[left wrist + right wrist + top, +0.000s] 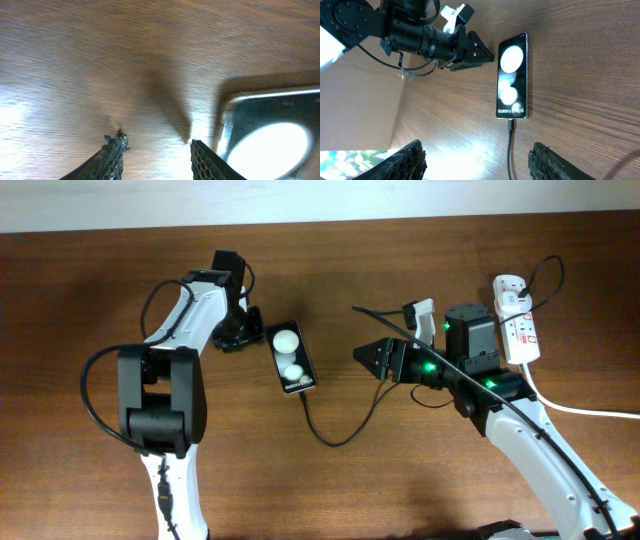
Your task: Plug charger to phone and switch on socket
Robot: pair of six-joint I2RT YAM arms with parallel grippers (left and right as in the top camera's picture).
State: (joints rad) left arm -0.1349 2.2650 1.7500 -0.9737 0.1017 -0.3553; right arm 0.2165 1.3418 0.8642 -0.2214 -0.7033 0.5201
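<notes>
Brown wood table (pixel 80 270): everything you are working with lies on it.
Left arm (pixel 190 315): you have it folded at the elbow, forearm reaching in toward the phone's plain end, wrist low over the wood.
Left gripper (pixel 157 157): fingers (pixel 112 155) spread, bare wood between them; the phone's edge sits just beside one finger.
Right arm (pixel 540 440): it comes in from the right, with your wrist aimed at the phone's lettered end.
Right gripper (pixel 480 162): jaws wide apart, pinching nothing; the cable runs along the table between them.
Phone (pixel 290 358): flat between your two grippers, white patches up.
Charger (pixel 330 438): its tip meets the phone's lettered end; the cable loops across the wood toward your right gripper.
Socket (pixel 518 320): far right, well apart from the phone, its white cord (pixel 590 412) trailing off to the right.
</notes>
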